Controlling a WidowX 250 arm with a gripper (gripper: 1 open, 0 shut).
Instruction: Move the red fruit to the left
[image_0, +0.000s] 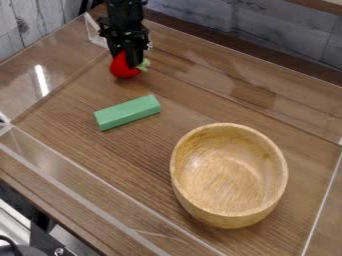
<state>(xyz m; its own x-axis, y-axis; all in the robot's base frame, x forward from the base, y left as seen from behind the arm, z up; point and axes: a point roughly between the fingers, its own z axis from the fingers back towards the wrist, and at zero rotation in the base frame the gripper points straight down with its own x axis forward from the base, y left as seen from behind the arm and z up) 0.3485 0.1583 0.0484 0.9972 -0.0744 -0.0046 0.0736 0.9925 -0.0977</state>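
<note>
The red fruit (123, 66) is a small strawberry at the far left-centre of the wooden table (80, 160). My black gripper (127, 52) comes down on it from above, its fingers closed around the fruit's top. The lower half of the fruit shows below the fingertips. I cannot tell whether the fruit touches the table or hangs just above it.
A green rectangular block (127, 113) lies flat in front of the fruit. A large wooden bowl (230, 172) sits at the front right. Clear plastic walls (27, 150) border the table on the left and front.
</note>
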